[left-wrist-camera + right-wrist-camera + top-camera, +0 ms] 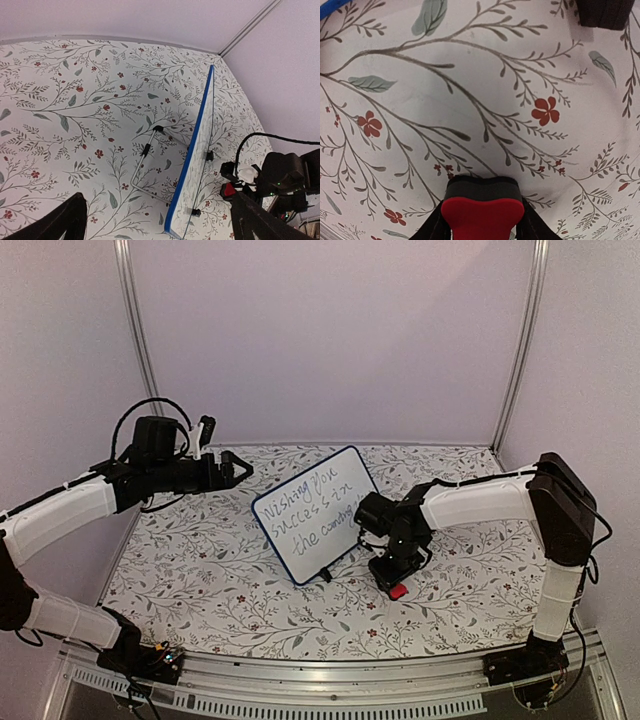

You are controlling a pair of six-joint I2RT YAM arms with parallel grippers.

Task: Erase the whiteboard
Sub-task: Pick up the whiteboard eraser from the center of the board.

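Observation:
The whiteboard (315,525) stands tilted on a wire stand mid-table, blue-framed, with several lines of handwriting on its face. In the left wrist view it shows edge-on from behind (192,150), with the stand (142,167) beside it. My left gripper (240,468) hovers open and empty, up and to the left behind the board; its fingers (60,220) are spread wide. My right gripper (395,580) is low by the board's lower right corner, shut on a small red eraser block (482,212) whose black felt points down at the cloth. The block also shows in the top view (399,591).
A floral tablecloth (200,570) covers the table. Plain walls close in at the back and both sides, with metal posts (137,330) in the corners. A blue corner of the board's frame (329,5) and a dark rounded object (605,12) sit at the right wrist view's upper edge.

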